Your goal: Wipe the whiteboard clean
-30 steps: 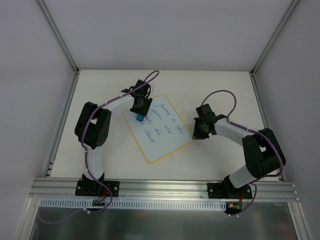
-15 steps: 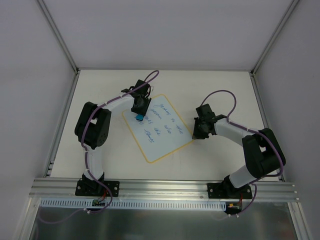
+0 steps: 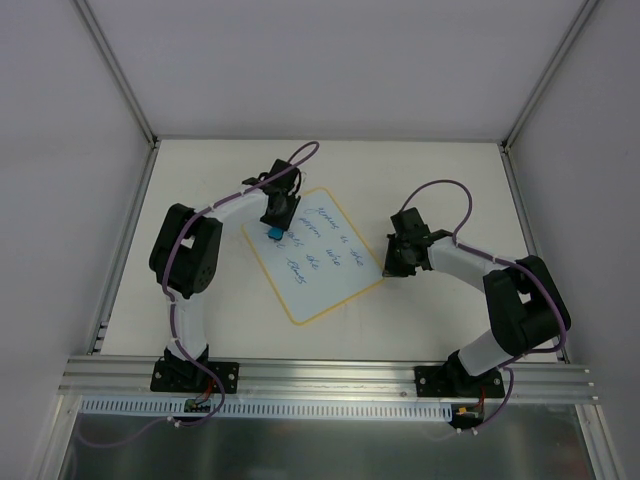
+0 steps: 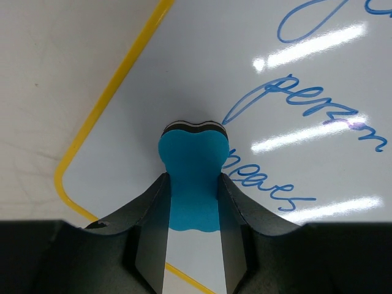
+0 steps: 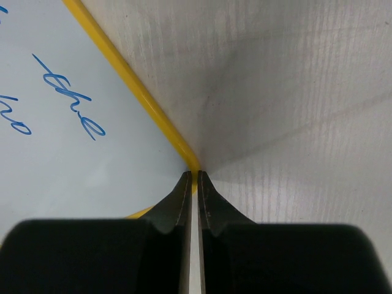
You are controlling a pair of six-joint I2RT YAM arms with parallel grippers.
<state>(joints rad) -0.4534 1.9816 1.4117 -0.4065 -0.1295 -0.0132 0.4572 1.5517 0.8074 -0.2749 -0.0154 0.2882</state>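
From above, the whiteboard [image 3: 330, 275] lies askew on the table [image 3: 450, 170] between both arms. The left gripper [image 3: 273, 229] is at its far-left corner.

Left wrist: the jaws are clamped narrow on a blue eraser [image 4: 192, 180], which rests on the board beside the handwriting [image 4: 306, 113].

Right wrist: the right gripper [image 5: 195, 179] is pinched nearly together, empty, at the board's yellow rim.

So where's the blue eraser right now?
In the top view the blue eraser is left of centre, clamped in the left gripper just inside the left edge of the whiteboard, beside the start of the handwriting.
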